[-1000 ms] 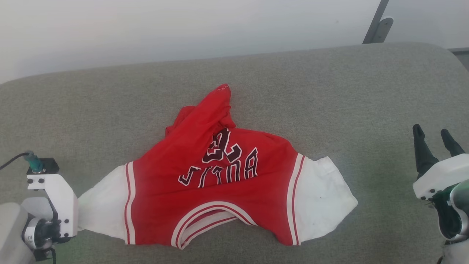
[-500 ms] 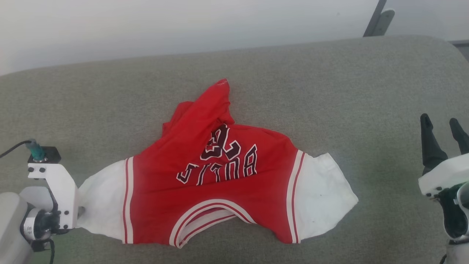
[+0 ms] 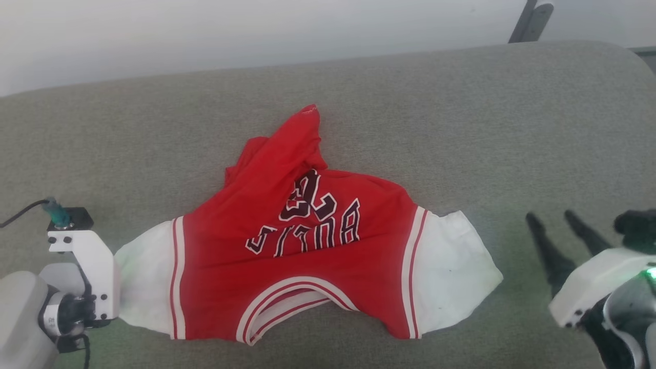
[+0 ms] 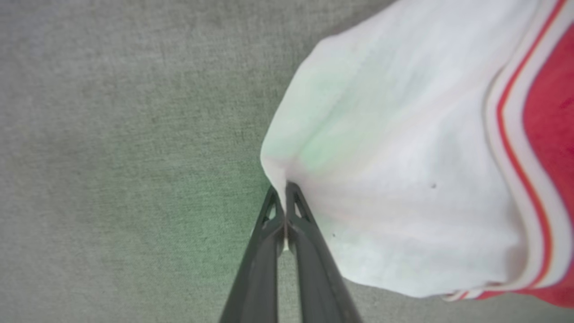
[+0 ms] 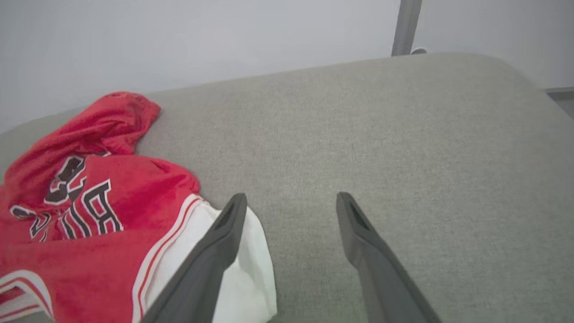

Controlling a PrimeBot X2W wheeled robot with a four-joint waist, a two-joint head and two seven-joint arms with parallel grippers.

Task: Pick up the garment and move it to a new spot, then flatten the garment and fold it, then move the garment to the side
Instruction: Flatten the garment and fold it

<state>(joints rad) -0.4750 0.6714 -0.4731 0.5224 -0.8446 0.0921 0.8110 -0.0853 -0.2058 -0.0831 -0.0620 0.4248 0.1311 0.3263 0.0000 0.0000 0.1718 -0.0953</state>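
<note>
The garment [image 3: 307, 287], a red jersey shirt with white sleeves and dark chest lettering, lies spread but rumpled on the grey cushion, collar toward me and its hem bunched up at the far side. My left gripper [image 4: 284, 190] is shut on the tip of the shirt's white left-hand sleeve [image 4: 394, 152]; in the head view its white wrist mount [image 3: 84, 277] sits at that sleeve's end. My right gripper [image 3: 553, 220] stands open, tilted left, a short way right of the other white sleeve [image 3: 451, 271]. In the right wrist view the right gripper [image 5: 291, 197] holds nothing, with the sleeve [image 5: 249, 269] behind its left finger.
The grey-green upholstered surface [image 3: 461, 128] stretches wide around the shirt, rounding off at the far right corner. A pale wall runs behind it, with a grey metal post [image 3: 533, 20] at the back right. A cable [image 3: 20, 215] leads from the left wrist.
My right gripper has swung left and lower, toward the right-hand sleeve, and now tilts left. The left gripper stays at the left-hand sleeve. The head view has shifted slightly.
</note>
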